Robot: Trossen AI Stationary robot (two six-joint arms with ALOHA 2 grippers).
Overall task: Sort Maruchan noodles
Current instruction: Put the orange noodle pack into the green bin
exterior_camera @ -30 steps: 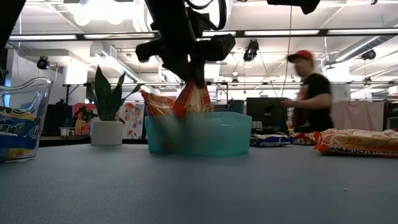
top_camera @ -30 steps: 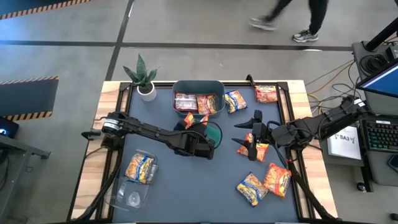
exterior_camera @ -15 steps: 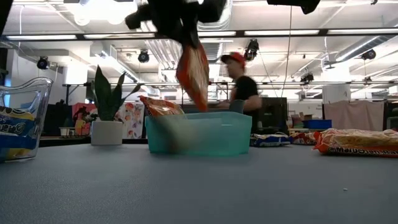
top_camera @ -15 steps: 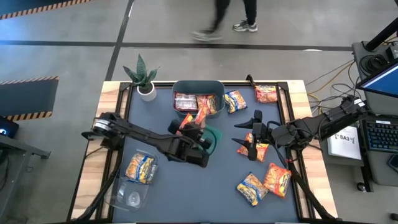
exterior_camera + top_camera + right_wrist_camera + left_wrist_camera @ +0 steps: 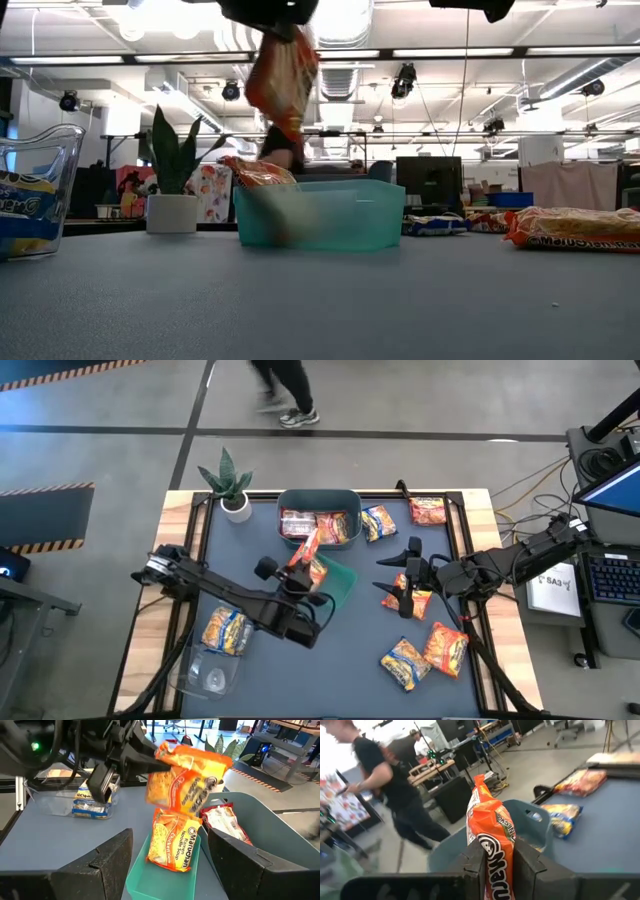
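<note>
Grey concrete floor (image 5: 110,400) with hazard-striped tape, bright ceiling strip lights (image 5: 440,52) (perhaps fluorescent), desks with monitors (image 5: 428,182) behind.

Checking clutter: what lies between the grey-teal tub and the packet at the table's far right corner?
One yellow-and-blue noodle packet lies between the tub and the corner packet, seen in the high view.

The left gripper (image 5: 300,565) has lifted an orange packet (image 5: 305,550) clear of the green tray (image 5: 343,580) — the passer-by (image 5: 283,385) walked on.
</note>
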